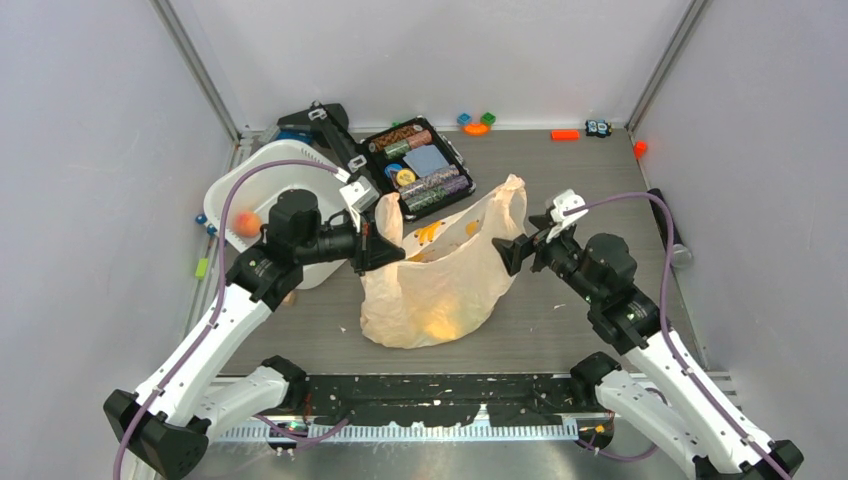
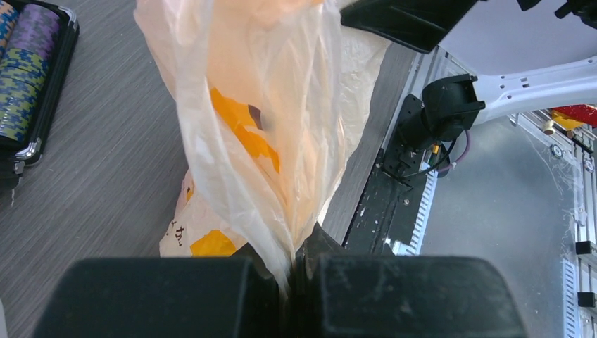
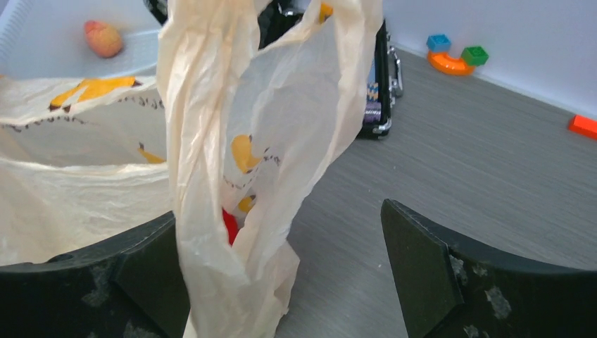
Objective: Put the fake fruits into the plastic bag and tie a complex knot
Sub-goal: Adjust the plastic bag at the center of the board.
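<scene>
One fake fruit [image 1: 247,223] lies in the white tub [image 1: 240,180] at the tabletop's left edge; others show inside the plastic bag [image 1: 440,290], mid-tabletop. Your left gripper [image 1: 374,250] clamps the bag's rim; your right gripper [image 1: 505,255] has its fingers apart. No knot is tied.

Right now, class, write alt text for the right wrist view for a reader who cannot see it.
The open right gripper straddles a raised handle of the pale peach plastic bag, without clamping it. Behind, one orange-pink fake fruit lies in a white tub.

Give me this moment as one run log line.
left pincer: shut on plastic bag | right pincer: open around its handle | one fruit in white tub
</scene>
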Robot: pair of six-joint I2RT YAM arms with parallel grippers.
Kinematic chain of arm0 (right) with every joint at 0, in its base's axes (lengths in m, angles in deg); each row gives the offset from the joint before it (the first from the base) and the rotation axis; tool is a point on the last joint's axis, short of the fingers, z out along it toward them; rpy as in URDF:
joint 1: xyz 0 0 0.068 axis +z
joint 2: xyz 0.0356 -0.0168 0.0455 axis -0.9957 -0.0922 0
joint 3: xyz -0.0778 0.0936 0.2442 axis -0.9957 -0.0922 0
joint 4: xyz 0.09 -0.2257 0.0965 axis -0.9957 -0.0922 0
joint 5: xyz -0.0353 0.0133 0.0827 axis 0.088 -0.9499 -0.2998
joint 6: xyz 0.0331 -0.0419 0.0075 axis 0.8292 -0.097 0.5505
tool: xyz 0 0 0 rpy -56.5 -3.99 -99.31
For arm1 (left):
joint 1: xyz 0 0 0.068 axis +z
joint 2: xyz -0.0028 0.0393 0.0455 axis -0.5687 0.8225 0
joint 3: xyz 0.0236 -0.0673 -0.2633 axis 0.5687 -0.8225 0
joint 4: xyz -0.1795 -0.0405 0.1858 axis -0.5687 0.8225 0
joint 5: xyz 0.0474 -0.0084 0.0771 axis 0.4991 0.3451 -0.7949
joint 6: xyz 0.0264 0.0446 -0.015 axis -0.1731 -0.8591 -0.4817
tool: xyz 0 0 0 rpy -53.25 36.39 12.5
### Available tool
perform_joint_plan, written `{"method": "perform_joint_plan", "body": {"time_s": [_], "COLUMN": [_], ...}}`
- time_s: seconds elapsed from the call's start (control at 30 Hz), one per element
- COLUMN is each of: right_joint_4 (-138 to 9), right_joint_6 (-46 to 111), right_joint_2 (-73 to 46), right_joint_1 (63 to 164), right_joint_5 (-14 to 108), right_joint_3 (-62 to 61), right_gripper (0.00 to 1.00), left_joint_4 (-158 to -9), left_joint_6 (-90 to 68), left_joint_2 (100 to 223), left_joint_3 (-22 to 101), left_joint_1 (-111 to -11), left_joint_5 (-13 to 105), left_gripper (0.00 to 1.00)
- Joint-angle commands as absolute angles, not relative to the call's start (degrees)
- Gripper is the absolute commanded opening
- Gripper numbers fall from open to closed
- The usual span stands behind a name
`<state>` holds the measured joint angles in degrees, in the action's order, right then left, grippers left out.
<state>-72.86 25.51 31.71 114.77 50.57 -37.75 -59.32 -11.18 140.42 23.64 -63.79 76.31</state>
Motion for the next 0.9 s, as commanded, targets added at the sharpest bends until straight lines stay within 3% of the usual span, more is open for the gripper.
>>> {"method": "perform_joint_plan", "body": {"time_s": [0.0, 0.5, 0.67, 0.87], "right_joint_4": [-59.00, -48.03, -47.20, -44.96], "right_joint_6": [24.86, 21.27, 20.82, 20.79], "right_joint_2": [30.09, 20.56, 21.13, 22.50], "right_joint_1": [111.53, 110.02, 110.07, 110.02], "right_joint_5": [44.12, 30.65, 30.75, 33.66], "right_joint_3": [-38.32, -37.19, -37.93, -39.07], "right_gripper": [0.97, 0.89, 0.80, 0.80], "left_joint_4": [-60.45, -61.06, -61.15, -61.37], "left_joint_6": [-11.43, -10.72, -10.58, -10.53], "left_joint_2": [139.79, 140.82, 140.87, 140.57], "left_joint_3": [25.83, 25.75, 25.72, 25.66], "left_joint_1": [-63.40, -63.40, -63.40, -63.40], "left_joint_5": [78.09, 79.07, 78.97, 79.18], "left_gripper": [0.00, 0.00, 0.00, 0.00]}}
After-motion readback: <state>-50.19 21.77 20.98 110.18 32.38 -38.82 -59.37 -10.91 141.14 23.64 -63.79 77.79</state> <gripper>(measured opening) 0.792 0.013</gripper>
